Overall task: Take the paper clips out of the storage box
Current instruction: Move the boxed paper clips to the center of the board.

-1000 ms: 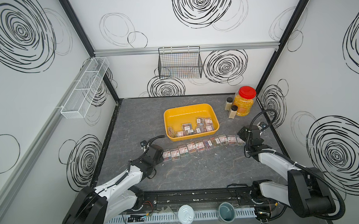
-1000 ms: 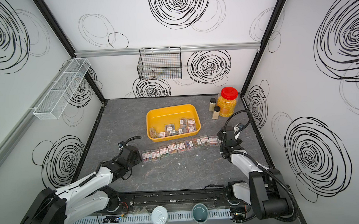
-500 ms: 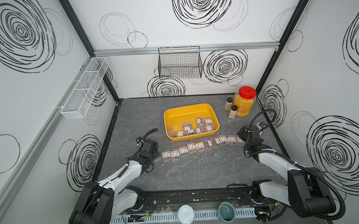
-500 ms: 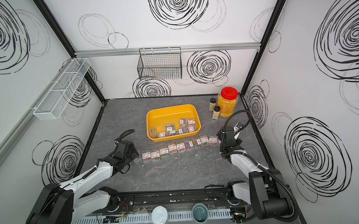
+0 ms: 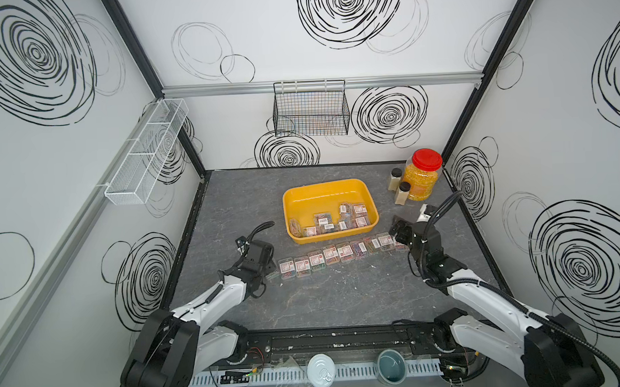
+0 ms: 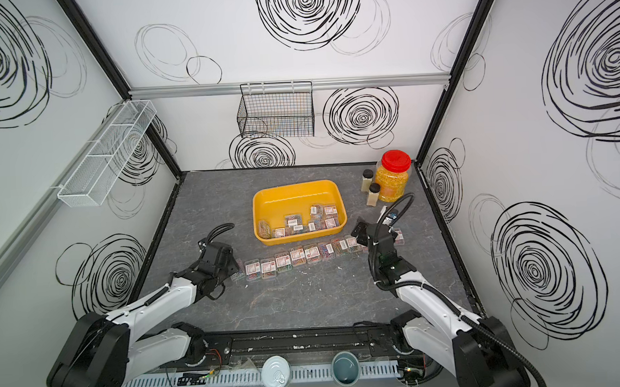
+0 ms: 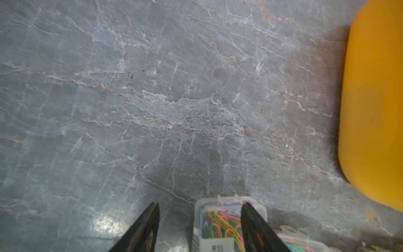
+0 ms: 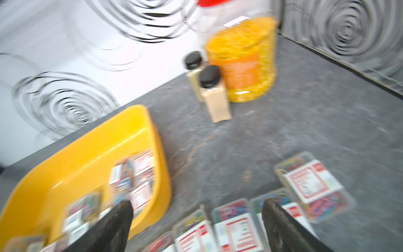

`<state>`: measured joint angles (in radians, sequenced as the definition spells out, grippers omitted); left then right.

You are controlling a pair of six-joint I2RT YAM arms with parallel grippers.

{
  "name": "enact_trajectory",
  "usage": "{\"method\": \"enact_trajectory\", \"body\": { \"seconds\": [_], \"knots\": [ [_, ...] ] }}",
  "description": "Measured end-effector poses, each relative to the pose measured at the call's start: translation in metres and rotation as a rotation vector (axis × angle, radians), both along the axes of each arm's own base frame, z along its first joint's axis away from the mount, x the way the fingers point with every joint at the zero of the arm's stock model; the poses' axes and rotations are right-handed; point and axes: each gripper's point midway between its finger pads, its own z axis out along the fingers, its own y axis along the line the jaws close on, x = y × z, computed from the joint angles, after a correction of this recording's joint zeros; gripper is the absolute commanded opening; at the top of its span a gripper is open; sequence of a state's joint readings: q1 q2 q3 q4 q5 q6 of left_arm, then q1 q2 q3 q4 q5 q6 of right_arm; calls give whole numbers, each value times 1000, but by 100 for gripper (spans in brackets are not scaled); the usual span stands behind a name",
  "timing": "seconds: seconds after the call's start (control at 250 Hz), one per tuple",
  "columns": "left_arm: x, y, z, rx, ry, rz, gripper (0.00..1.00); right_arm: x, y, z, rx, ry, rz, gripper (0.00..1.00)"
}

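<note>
Bimanual cell, task partly done. About eight paper clips (image 5: 338, 220), each a small clear plastic case with a white-and-red label, lie inside the storage box (image 5: 291, 202). They are crowded and overlapping along the box wall nearest the robot. A row of cases (image 5: 334, 254) lies on the table (image 5: 341, 293) just outside that same wall and roughly parallel to it.

The left gripper (image 7: 200, 205) is at the end of the row beyond the box's left corner. Its jaws stand partly spread: one finger is against a case and a gap shows at the other, so nothing is pinched. The right gripper (image 8: 197, 203) hovers near the box's right corner with its jaws spread wide and empty.

Handling, as judged: the cases look light, stiff and thin-walled. Their smooth faces are likely to slip, and the loose clips inside may shift the weight. A hard squeeze could spring a lid. The best hold seems to be across the narrow width, with the fingers on the two opposite side walls. In the box, the case with the freest sides is the one to take first.
</note>
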<state>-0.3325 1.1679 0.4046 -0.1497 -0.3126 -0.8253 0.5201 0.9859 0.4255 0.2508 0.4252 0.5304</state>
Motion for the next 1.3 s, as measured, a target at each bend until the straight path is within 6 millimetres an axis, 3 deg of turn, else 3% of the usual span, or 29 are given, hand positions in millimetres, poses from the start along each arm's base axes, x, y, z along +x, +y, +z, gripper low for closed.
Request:
{"method": "enact_trajectory", "body": {
  "seconds": [0.168, 0.336, 0.543, 0.695, 0.891, 1.299],
  "knots": [
    [7, -1, -2, 13, 7, -1, 60, -7, 66, 21, -53, -26, 180, 93],
    [13, -7, -3, 17, 16, -16, 59, -3, 111, 25, -92, -15, 276, 92],
    [8, -23, 2, 20, 6, -72, 61, 1, 144, 11, -124, 30, 347, 92],
    [6, -23, 10, -4, -35, -58, 61, 7, 169, 2, -129, 59, 401, 88],
    [0, -26, 4, -60, -48, -45, 64, 21, 210, -6, -107, 92, 477, 83],
    [-8, -42, 3, -143, -58, -72, 68, 46, 269, -36, -71, 154, 559, 82]
  ]
}}
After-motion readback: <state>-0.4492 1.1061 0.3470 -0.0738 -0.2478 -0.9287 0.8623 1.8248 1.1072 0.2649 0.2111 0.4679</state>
